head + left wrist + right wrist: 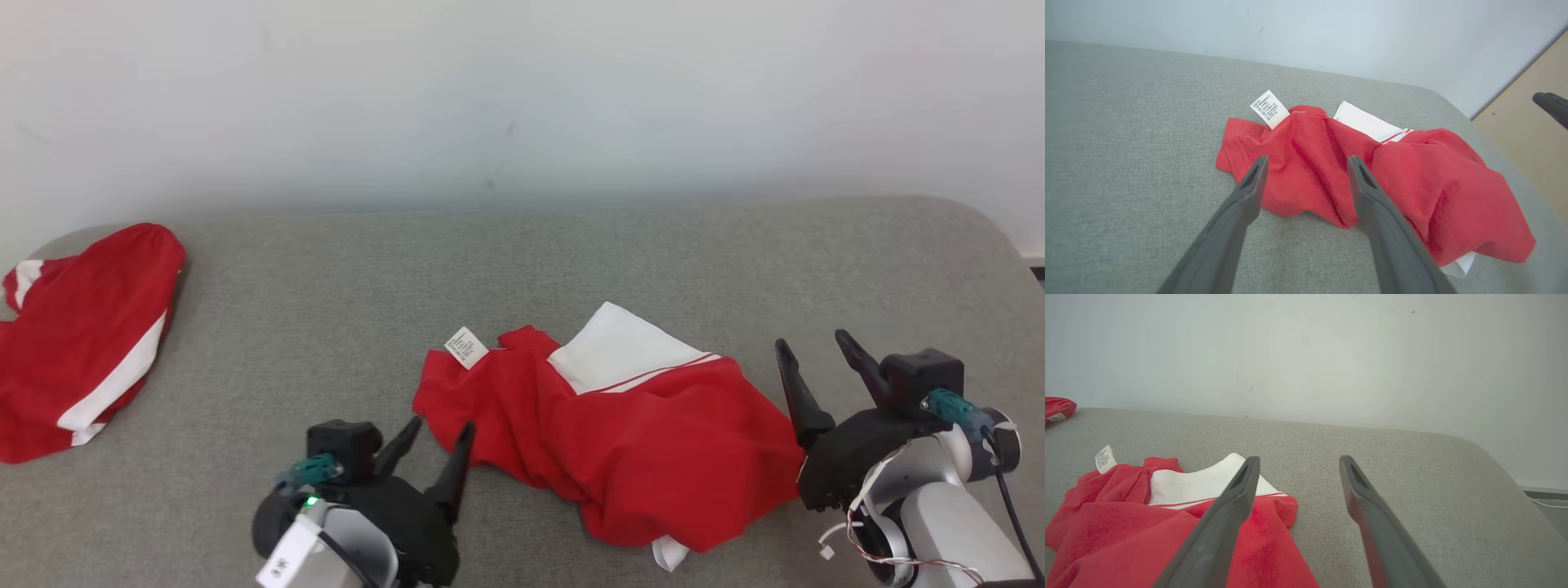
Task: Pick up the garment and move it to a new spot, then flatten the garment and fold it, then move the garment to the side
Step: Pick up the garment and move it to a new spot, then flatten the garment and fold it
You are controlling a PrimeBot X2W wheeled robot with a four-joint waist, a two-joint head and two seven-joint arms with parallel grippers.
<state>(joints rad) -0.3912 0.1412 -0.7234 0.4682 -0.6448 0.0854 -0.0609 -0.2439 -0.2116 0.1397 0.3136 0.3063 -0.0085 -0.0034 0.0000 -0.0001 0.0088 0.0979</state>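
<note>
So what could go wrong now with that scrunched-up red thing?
The red garment lies bunched in folds, so the open left tool might pinch several layers together and it won't flatten. The right tool is beside the garment's edge and could close on nothing. A second garment lies at the far left; moving this one there could mix them up.

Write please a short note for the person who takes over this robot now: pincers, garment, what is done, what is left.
The left pincer is open and empty, by the left edge of the garment. The right pincer is open and empty, by its right edge.
The garment lies crumpled on the middle of the grey surface, care label showing; a second red garment lies far left.
Done: cannot tell whether the first move is made.
Left: flatten, fold, move aside.
</note>
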